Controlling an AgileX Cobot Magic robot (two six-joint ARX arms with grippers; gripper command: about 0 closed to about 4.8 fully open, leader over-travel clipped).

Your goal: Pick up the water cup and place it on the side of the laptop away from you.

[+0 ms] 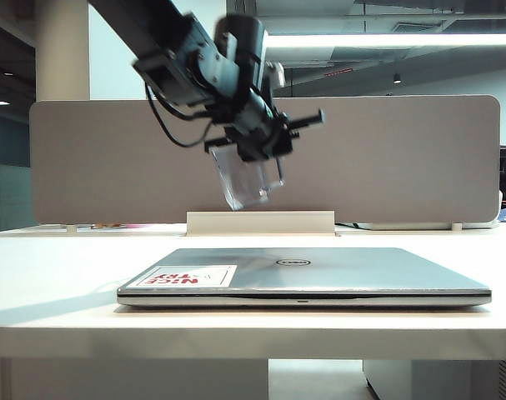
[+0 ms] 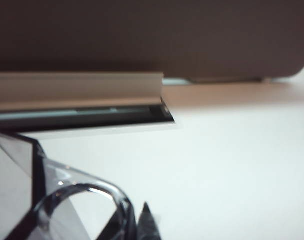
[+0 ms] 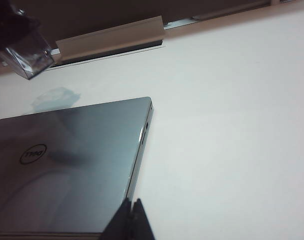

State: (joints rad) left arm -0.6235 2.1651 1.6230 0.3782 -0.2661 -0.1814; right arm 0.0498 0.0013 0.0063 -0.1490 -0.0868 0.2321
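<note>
The left gripper (image 1: 261,154), pinching the cup (image 1: 246,177) above the laptop (image 1: 319,271), should lower it upright beyond the far edge; the right gripper (image 3: 132,220) sits pressed shut.

Water cup (image 1: 251,179) in my left gripper (image 1: 265,146): clear, grey-tinted plastic, glossy, faceted walls catching highlights. Laptop (image 1: 319,271) lid: brushed silver-grey metal look, smooth satin sheen, faint reflections; sticker (image 1: 186,276) on it white, papery, matt. Counter (image 1: 61,258): white, smooth, matt. Partition (image 1: 403,158) behind: grey, dull, cloth-like. My right gripper (image 3: 132,220): dark, matt jaws.
</note>
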